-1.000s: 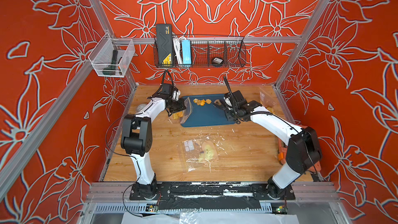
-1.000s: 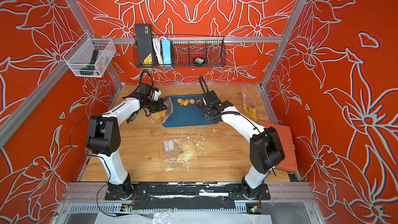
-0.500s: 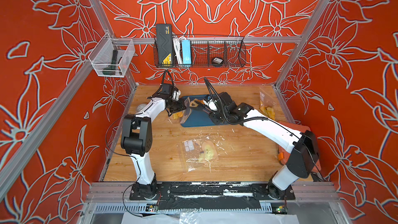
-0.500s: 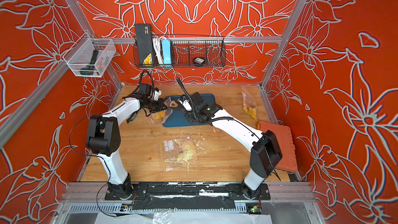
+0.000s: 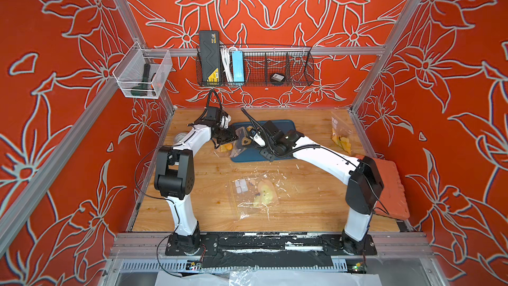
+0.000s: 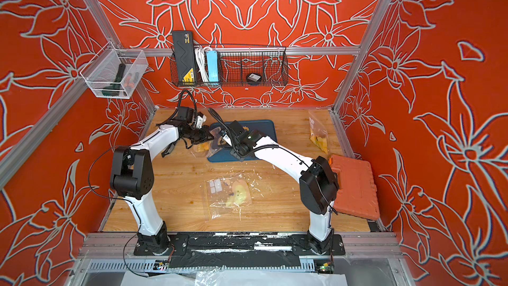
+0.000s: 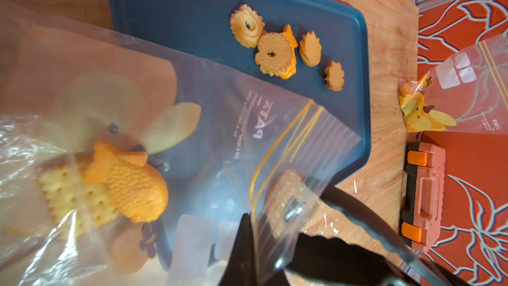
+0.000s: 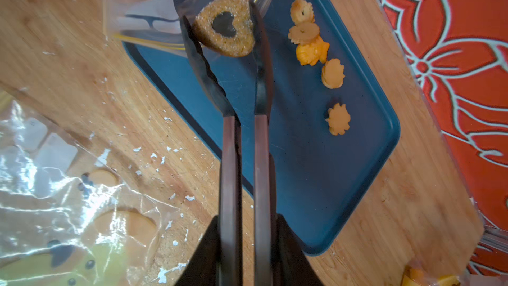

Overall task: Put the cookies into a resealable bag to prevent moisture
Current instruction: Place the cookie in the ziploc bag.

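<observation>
Nearest the front edge of the wooden table (image 5: 302, 215) a spare bag (image 5: 254, 193) lies flat and crinkled. It is clear film with a pale yellow cartoon print, and I can make out nothing inside it. Against the right edge sits an orange case (image 5: 384, 185) of ribbed hard plastic.

Further back, the right gripper (image 8: 244, 248) is clamped on the brown handles of the tongs (image 8: 261, 147). Their black scalloped tips pinch a heart cookie (image 8: 225, 27) — brown, sugar-gritty, with a dark heart-shaped centre — right at the mouth of the held bag (image 7: 220, 122). Whether it has passed the yellow zip strips I cannot tell. The left gripper (image 5: 226, 136), closed tight on that bag's rim, holds it over the left edge of the blue tray (image 7: 170, 9). Inside lie a ridged orange fish (image 7: 129, 180) and a pale square cracker (image 7: 68, 199) pricked with holes.

Of the cookies (image 7: 275, 53), five lie on the smooth tray near its far edge: frilled rounds and small toothed leaves, matte tan to orange. By my reckoning less than half is done — the heart, these five, then the sealing.

At the far right corner lies another clear bag (image 5: 339, 133), with yellow and orange showing through.
</observation>
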You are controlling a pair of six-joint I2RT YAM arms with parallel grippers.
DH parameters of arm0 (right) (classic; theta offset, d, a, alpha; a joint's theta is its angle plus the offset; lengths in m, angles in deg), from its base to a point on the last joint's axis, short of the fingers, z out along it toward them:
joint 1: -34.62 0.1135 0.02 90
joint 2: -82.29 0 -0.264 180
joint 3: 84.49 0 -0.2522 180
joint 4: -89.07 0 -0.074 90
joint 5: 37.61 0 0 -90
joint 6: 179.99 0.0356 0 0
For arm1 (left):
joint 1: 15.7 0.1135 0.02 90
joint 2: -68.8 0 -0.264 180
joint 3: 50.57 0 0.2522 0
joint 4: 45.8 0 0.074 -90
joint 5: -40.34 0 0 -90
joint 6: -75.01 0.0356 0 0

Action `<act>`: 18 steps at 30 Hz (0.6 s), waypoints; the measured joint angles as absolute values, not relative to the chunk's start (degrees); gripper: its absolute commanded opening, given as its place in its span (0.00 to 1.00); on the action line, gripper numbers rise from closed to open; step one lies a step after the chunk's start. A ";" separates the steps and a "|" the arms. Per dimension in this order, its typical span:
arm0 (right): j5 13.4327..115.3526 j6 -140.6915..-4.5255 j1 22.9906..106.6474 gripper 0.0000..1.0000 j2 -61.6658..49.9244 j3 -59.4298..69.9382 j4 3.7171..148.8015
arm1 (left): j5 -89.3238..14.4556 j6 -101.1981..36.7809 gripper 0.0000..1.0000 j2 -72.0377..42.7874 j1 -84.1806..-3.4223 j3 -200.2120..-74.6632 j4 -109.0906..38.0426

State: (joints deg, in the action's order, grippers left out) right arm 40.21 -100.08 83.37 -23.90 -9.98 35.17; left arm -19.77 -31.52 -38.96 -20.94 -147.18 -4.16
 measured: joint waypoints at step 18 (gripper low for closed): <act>35.84 -102.44 86.45 0.41 -33.80 -22.79 30.43 | -19.82 -31.50 0.00 -38.96 -20.94 -147.18 -4.16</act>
